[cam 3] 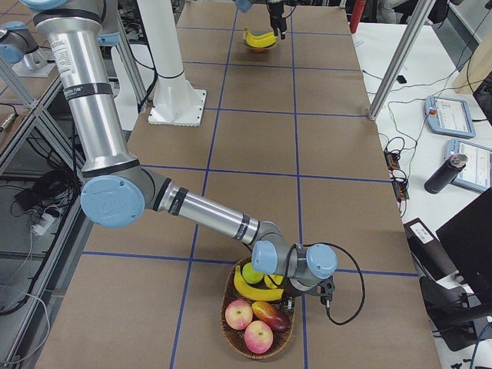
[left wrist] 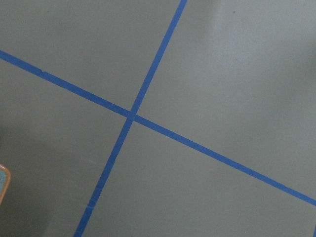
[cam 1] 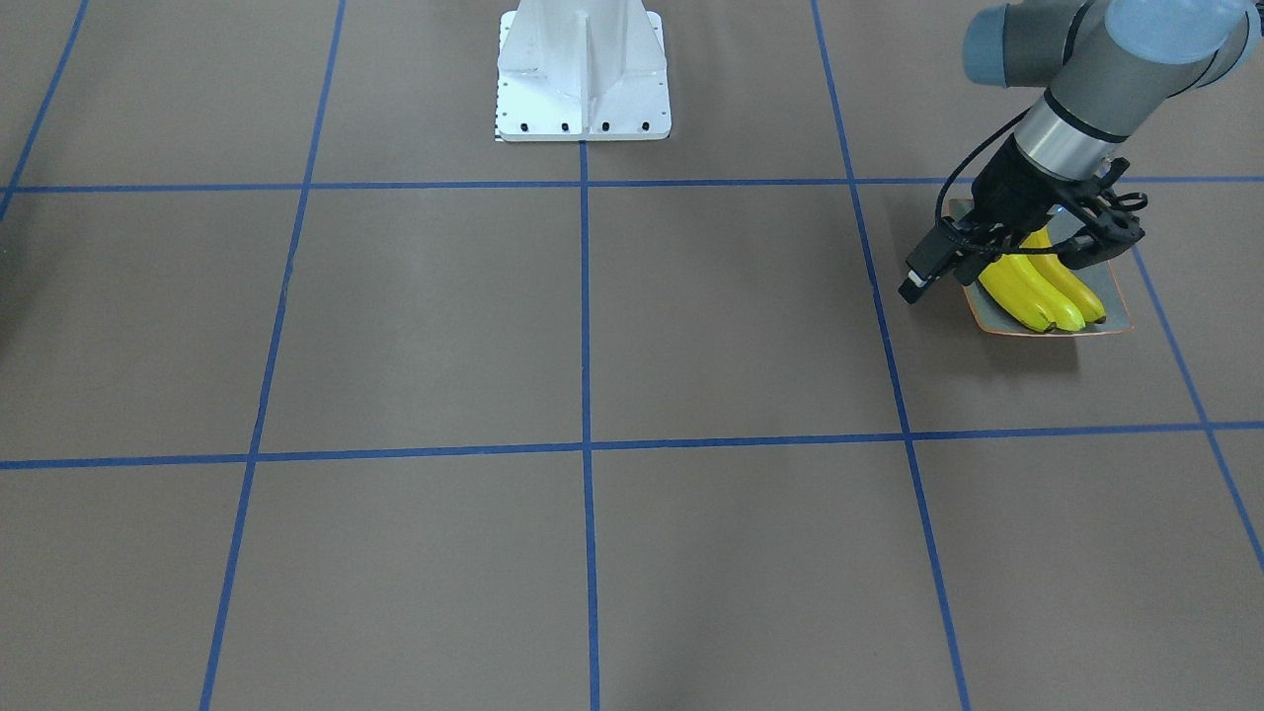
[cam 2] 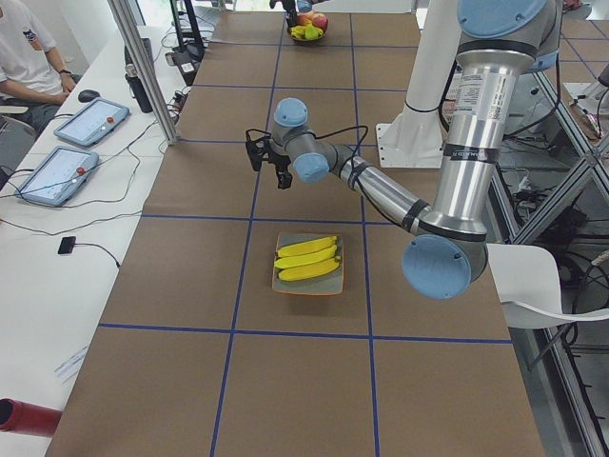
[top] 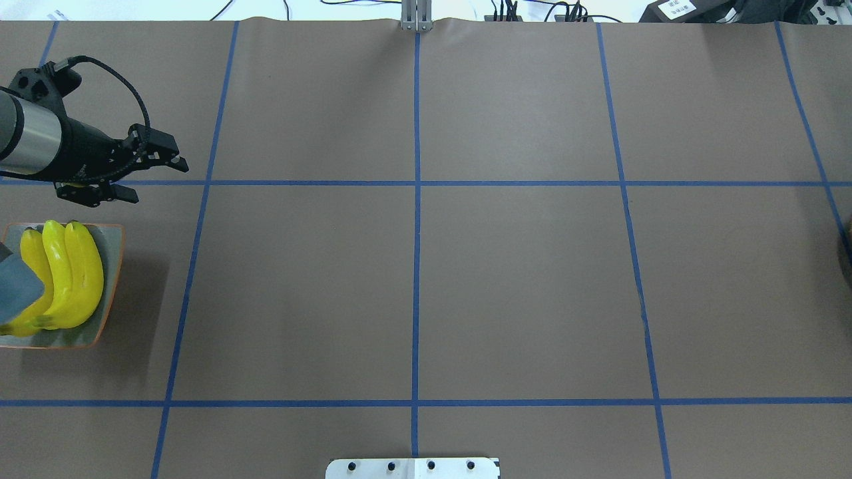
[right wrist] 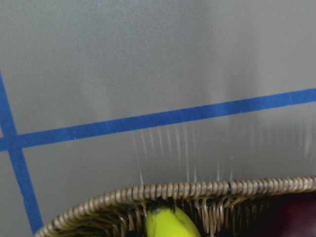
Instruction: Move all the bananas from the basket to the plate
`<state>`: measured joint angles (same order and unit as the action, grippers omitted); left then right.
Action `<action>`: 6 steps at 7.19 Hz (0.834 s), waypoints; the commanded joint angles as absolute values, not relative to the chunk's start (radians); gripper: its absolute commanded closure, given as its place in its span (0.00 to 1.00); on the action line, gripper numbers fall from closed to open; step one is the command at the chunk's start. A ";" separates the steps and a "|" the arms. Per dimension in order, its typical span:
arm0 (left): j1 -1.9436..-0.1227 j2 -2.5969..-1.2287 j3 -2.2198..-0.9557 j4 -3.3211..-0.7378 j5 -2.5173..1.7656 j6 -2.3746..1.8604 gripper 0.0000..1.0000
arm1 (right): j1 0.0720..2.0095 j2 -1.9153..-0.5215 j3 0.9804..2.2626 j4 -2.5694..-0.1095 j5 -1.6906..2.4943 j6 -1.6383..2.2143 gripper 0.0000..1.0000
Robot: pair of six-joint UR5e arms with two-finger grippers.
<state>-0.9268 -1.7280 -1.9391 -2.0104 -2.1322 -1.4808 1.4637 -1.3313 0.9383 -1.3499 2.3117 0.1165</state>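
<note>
Right up against the right wrist camera sits the basket rim, with only the tip of a banana showing below it, cut off by the frame. From the side, the right gripper dips into the basket just over that banana, but the wrist hides its jaws, so I cannot tell how they stand. Beside it lie apples. Across the table the left gripper hovers with jaws spread and nothing between them. Off to one side of those jaws, apart from them, the plate holds three bananas side by side. The left arm covers one end of them and a plate corner.
</note>
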 commanded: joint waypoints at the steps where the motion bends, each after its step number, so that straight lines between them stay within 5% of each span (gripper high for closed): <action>1: -0.927 -1.727 -1.940 -2.020 -2.132 -1.486 0.00 | 1.460 -1.333 0.937 -1.350 2.313 0.115 0.37; 3: -0.927 -1.727 -1.940 -2.045 -2.134 -1.515 0.00 | 1.459 -1.333 0.937 -1.350 2.313 0.117 0.48; 5: -0.927 -1.727 -1.942 -2.057 -2.135 -1.528 0.00 | 1.459 -1.335 0.937 -1.351 2.318 0.114 1.00; 6: -0.927 -1.727 -1.944 -2.059 -2.137 -1.528 0.00 | 1.459 -1.336 0.940 -1.350 2.322 0.107 1.00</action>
